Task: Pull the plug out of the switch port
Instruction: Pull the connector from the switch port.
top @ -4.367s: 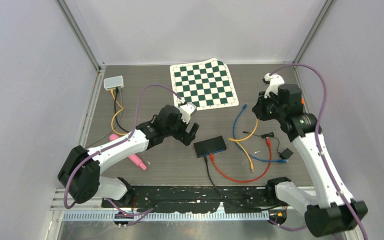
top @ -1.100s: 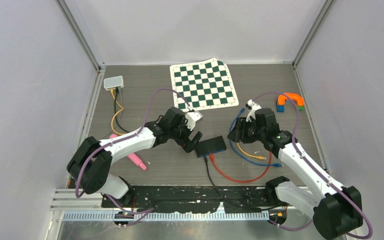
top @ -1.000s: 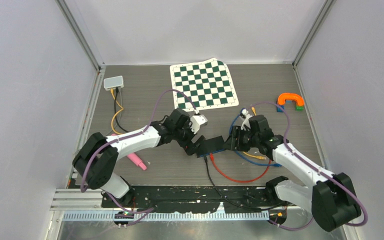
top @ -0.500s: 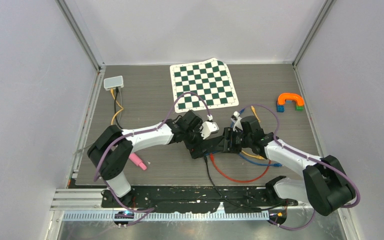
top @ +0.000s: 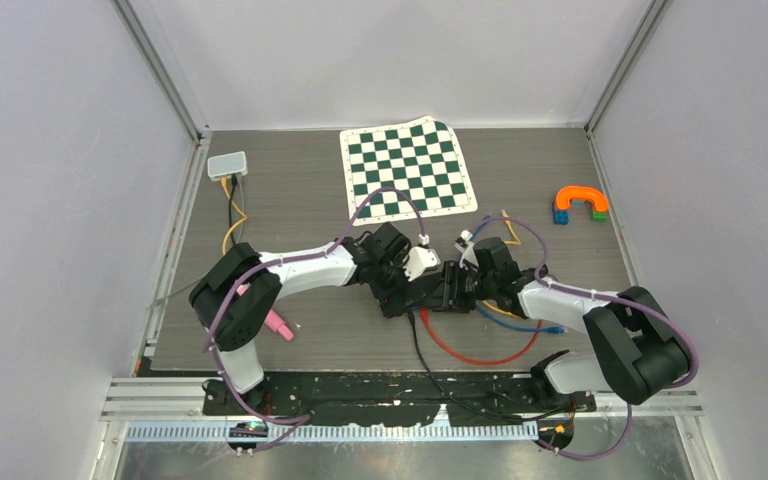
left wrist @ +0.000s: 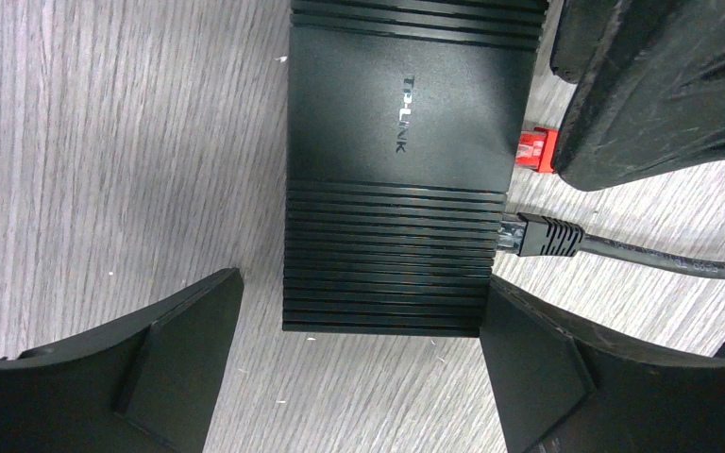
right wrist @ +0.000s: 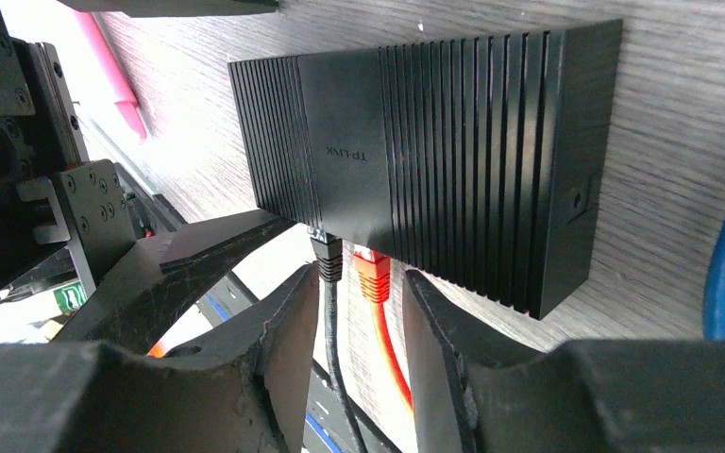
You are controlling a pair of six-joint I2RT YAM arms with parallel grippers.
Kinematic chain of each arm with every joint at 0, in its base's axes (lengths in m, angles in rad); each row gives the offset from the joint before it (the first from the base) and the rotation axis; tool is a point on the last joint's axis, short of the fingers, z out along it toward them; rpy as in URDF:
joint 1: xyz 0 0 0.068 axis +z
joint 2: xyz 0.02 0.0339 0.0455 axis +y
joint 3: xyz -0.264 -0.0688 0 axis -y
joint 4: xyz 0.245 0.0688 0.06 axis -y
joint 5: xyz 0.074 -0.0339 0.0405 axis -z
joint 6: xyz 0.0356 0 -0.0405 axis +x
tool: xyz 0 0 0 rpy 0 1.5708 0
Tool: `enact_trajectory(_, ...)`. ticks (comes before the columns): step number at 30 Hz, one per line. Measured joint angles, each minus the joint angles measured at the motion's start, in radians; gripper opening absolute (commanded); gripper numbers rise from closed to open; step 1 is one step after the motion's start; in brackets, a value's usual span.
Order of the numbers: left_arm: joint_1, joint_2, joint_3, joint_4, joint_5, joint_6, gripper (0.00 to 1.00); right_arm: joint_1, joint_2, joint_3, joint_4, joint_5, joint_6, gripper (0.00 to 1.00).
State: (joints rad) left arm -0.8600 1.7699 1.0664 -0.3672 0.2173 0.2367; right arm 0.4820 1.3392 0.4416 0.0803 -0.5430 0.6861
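Across the grey wood-grain worktop (top: 290,190), walled in pale panels, a chequered mat (top: 407,167) lies far centre. Both arms are bent low toward the middle and meet at the black switch (left wrist: 396,160). Left gripper (left wrist: 359,302) — jaws wide, one either side of the switch's end. Right gripper (right wrist: 359,302) — jaws narrow, bracketing the red plug (right wrist: 373,269) and black plug (right wrist: 327,255), both seated in near-side ports; contact cannot be told. Overhead, the arms crowd the switch; only the wrist views show the ports.

The left arm (top: 300,272) and right arm (top: 560,297) are stretching low toward mid-frame, with the left gripper (left wrist: 359,326) and right gripper (right wrist: 359,311) both holding their jaws parted.
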Motion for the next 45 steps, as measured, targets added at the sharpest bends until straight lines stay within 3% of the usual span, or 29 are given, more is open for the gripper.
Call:
enact_trajectory(6, -0.002, 0.008, 0.003, -0.002, 0.003, 0.006, 0.82, 0.003, 0.032, -0.020, 0.051, -0.008, 0.010, 0.39)
enact_trajectory(25, -0.002, 0.010, 0.003, 0.001, 0.014, 0.006, 0.74, 0.005, 0.149, -0.151, 0.447, 0.001, 0.255, 0.36)
enact_trajectory(34, -0.002, 0.009, -0.001, 0.008, 0.011, 0.003, 0.72, 0.008, 0.161, -0.177, 0.507, 0.038, 0.302, 0.22)
enact_trajectory(36, -0.002, 0.007, -0.003, 0.010, 0.011, 0.003, 0.72, 0.010, 0.157, -0.179, 0.505, 0.042, 0.301, 0.23)
enact_trajectory(41, -0.002, 0.007, -0.003, 0.014, 0.012, 0.000, 0.71, 0.014, 0.135, -0.184, 0.492, 0.061, 0.304, 0.40)
enact_trajectory(45, -0.002, 0.007, -0.004, 0.015, 0.013, -0.006, 0.70, 0.014, 0.114, -0.185, 0.488, 0.074, 0.307, 0.41)
